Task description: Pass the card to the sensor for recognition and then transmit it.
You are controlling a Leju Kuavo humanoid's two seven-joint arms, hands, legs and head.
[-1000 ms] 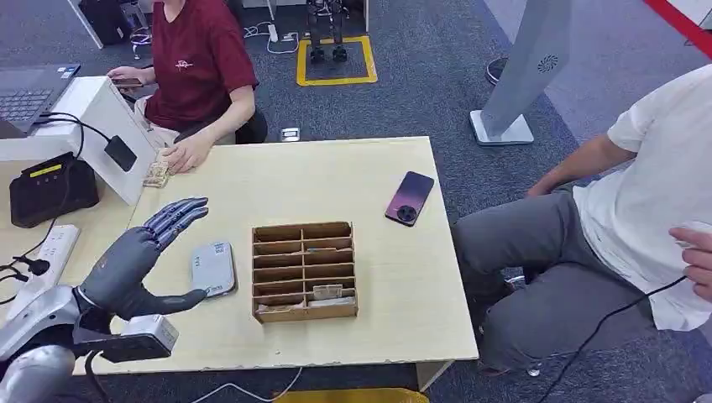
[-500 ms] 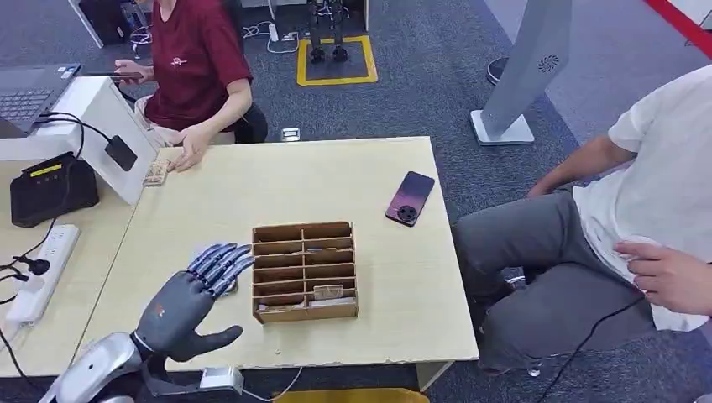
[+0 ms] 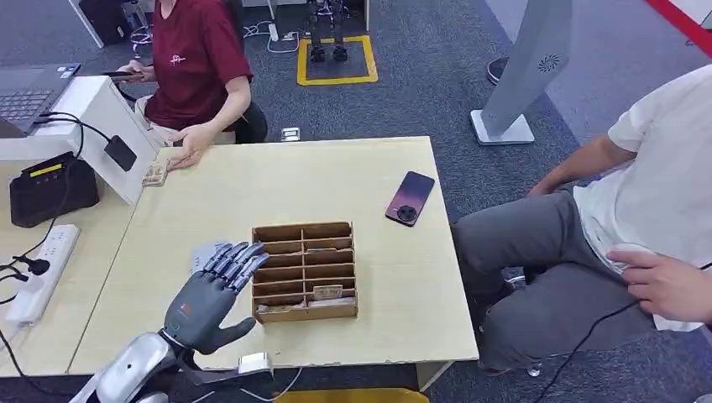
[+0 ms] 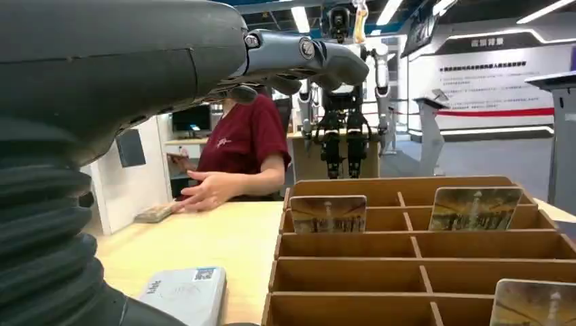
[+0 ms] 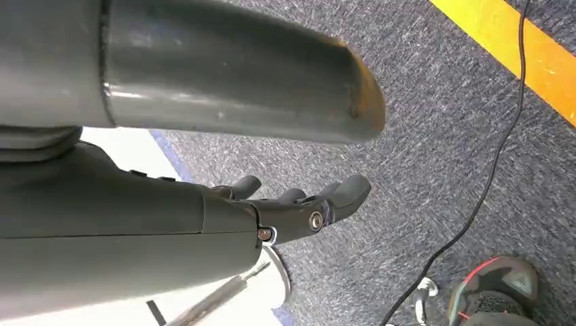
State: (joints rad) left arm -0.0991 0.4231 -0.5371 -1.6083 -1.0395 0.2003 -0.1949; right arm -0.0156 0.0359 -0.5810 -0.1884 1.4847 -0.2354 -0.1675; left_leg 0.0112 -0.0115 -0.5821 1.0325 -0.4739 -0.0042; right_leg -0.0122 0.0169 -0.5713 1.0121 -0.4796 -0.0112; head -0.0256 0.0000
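Observation:
A brown wooden box [image 3: 304,270] with several slots stands mid-table and holds picture cards [image 3: 327,291]. My left hand [image 3: 210,290] hovers open just left of the box, fingers spread toward its near-left slots, nothing in it. It covers most of the grey-white card sensor [image 3: 200,252] lying flat on the table. In the left wrist view the fingers [image 4: 299,54] stretch above the box [image 4: 407,244], where cards [image 4: 328,214] stand upright, and the sensor [image 4: 183,293] lies beside the box. My right hand [image 5: 299,204] hangs over the carpet, holding nothing.
A dark phone [image 3: 410,197] lies right of the box. A person in red rests a hand [image 3: 189,151] on the far-left table edge near a small card stack [image 3: 155,175]. A person in white [image 3: 663,210] sits at right. A black terminal [image 3: 50,189] and power strip [image 3: 38,273] stand left.
My left hand swung right and nearer, from left of the sensor to over it beside the box. The seated person's hand at right dropped lower.

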